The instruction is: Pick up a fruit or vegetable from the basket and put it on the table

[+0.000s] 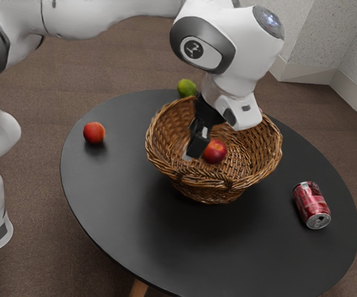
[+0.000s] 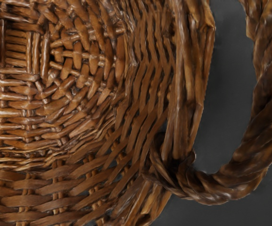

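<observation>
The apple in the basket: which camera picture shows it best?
The exterior view: there the apple appears nearly whole, red and round, inside the basket. The wrist view catches a dark red part of it, cut off by the picture's edge.

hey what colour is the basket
The basket is brown, in woven wicker; the wrist view shows it best.

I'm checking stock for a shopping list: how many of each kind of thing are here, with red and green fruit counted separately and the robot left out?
Red fruit: 2
Green fruit: 1
Can: 1
Basket: 1
Total: 5
</observation>
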